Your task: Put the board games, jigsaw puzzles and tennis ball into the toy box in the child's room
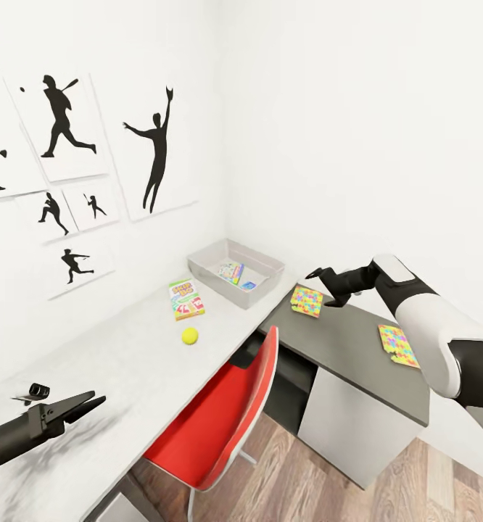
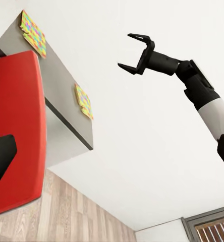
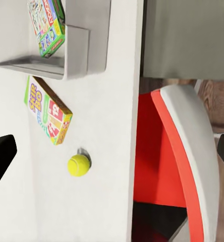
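Head view: the toy box (image 1: 263, 264) holds two board games; a third board game (image 1: 186, 299) and the tennis ball (image 1: 189, 336) lie just before it, two jigsaw puzzles (image 1: 307, 301) beyond. Left gripper (image 1: 89, 402) wide open, empty. Left wrist view: right gripper (image 2: 133, 52) spread open, empty. Right wrist view: red chair (image 3: 165, 151) beside the ball.

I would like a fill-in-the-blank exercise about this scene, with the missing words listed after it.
1. The tennis ball lies on the pale table beside a board game, and its colour is ____.
2. The number of jigsaw puzzles on the dark top is ____.
3. The chair pushed up to the table is coloured ____.
4. The right gripper hangs above the dark top with its jaws ____.

Missing words: yellow; two; red; open
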